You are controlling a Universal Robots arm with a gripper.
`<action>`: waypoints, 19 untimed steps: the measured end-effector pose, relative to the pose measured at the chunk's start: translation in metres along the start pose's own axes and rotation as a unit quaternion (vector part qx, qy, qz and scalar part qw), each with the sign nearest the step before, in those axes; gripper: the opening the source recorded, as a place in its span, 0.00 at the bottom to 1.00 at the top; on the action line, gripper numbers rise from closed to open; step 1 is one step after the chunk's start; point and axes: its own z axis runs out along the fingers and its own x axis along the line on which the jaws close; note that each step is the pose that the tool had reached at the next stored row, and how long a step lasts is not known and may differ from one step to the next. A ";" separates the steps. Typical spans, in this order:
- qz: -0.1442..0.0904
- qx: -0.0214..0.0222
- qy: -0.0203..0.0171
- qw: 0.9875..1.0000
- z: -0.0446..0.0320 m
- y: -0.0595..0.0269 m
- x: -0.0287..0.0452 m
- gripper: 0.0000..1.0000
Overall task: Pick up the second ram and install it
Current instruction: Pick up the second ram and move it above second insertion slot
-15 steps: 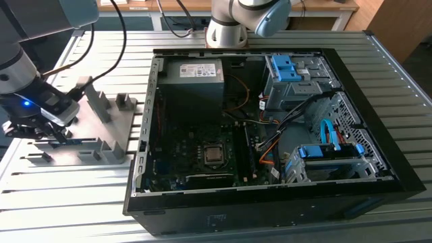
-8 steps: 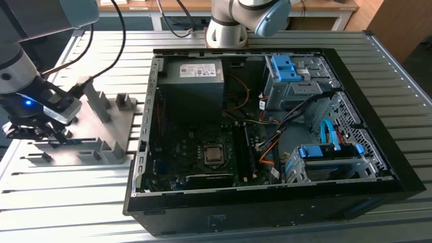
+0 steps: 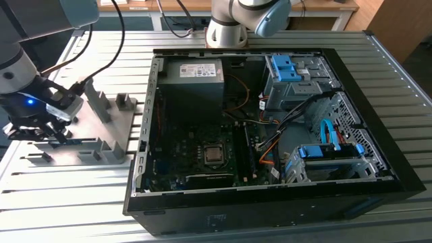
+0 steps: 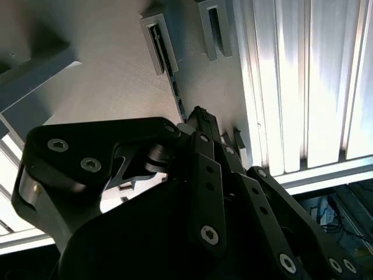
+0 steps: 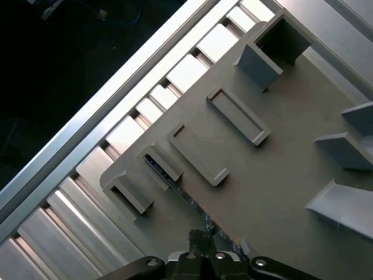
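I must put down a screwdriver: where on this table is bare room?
In the exterior view, the widest free patch is the table slats nearer the camera than the grey holder plate, on the exterior view's left of the computer case. A narrow bare strip runs along the case's other side. The plate is crowded: slotted blocks, and the gripper over it.

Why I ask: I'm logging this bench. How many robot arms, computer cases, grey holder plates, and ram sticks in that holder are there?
robot arm: 1
computer case: 1
grey holder plate: 1
ram stick in the holder: 1
Total: 4
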 end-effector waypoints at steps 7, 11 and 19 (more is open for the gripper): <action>-0.032 0.002 0.001 0.999 0.0000 0.0000 0.0000 0.10; -0.051 0.002 0.002 0.999 0.0000 0.0000 0.0000 0.10; -0.087 0.004 0.003 0.996 0.0000 0.0000 0.0000 0.10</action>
